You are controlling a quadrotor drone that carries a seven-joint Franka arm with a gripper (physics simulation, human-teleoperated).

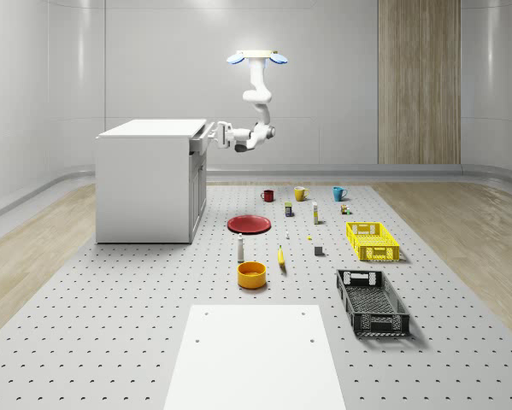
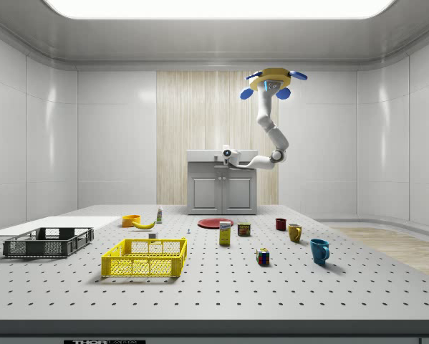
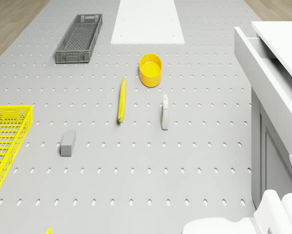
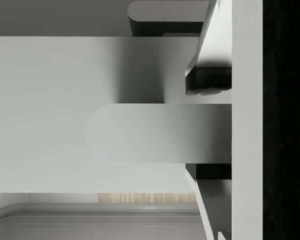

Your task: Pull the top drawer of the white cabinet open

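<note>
The white cabinet (image 1: pixel 149 184) stands at the far left of the whole-scene view. Its top drawer (image 1: pixel 202 139) juts out a little from the front; in the drone view the drawer (image 3: pixel 262 68) shows a gap behind its front panel. My gripper (image 1: pixel 216 134) is at the drawer front, with the arm reaching sideways from the drone (image 1: pixel 257 58). The drone hovers high above the floor beside the cabinet. In the wrist view the rounded drawer handle (image 4: pixel 139 132) lies between the two fingers (image 4: pixel 210 80), and the gripper (image 4: pixel 210 131) is shut on it.
On the perforated floor in front of the cabinet lie a red plate (image 1: pixel 249 224), a yellow bowl (image 1: pixel 251 274), a banana (image 1: pixel 281 256) and a small bottle (image 1: pixel 240 248). A yellow crate (image 1: pixel 373 241), a black crate (image 1: pixel 372 301) and several mugs lie further right.
</note>
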